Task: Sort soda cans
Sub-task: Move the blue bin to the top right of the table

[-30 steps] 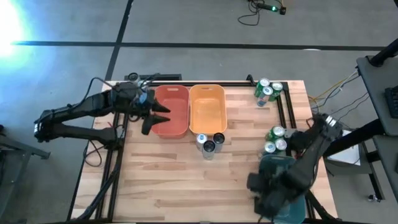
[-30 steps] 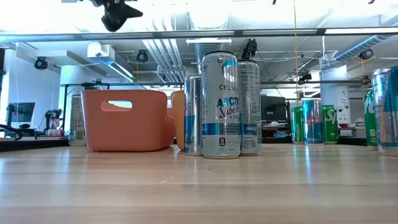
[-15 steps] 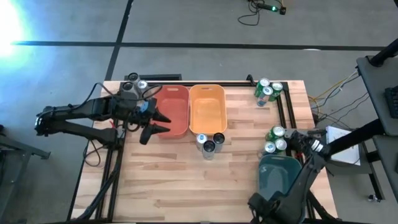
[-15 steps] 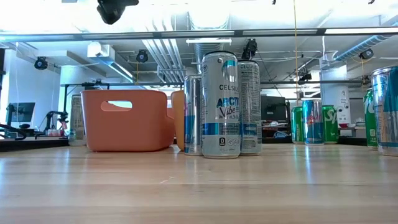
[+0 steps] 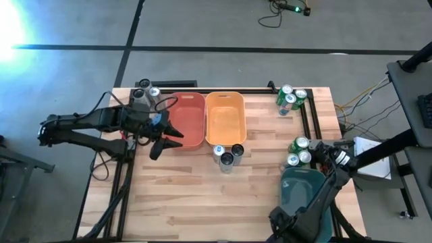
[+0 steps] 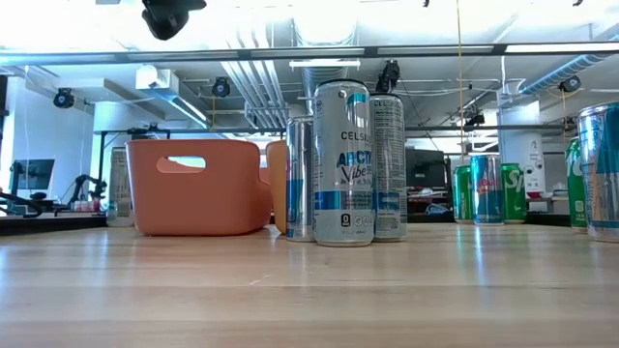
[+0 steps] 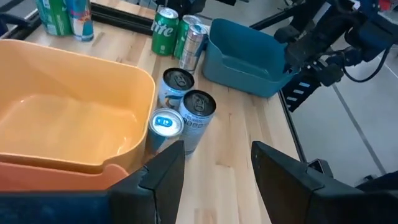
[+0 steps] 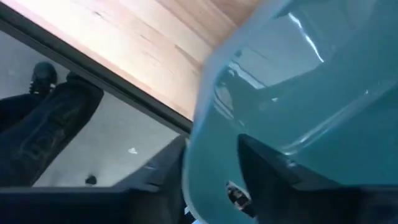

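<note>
High view: left gripper (image 5: pixel 164 137), fingers spread and empty, hovers beside the red plastic bin (image 5: pixel 186 120); one silver-topped and two black-topped metal soda cans (image 5: pixel 227 155) stand touching near the orange bin (image 5: pixel 225 116), so reaching one could topple its neighbours

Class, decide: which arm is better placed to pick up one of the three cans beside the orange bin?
Probably the left. Its open gripper hovers by the red bin, facing the three cans; the right gripper is down at the teal bin.
</note>
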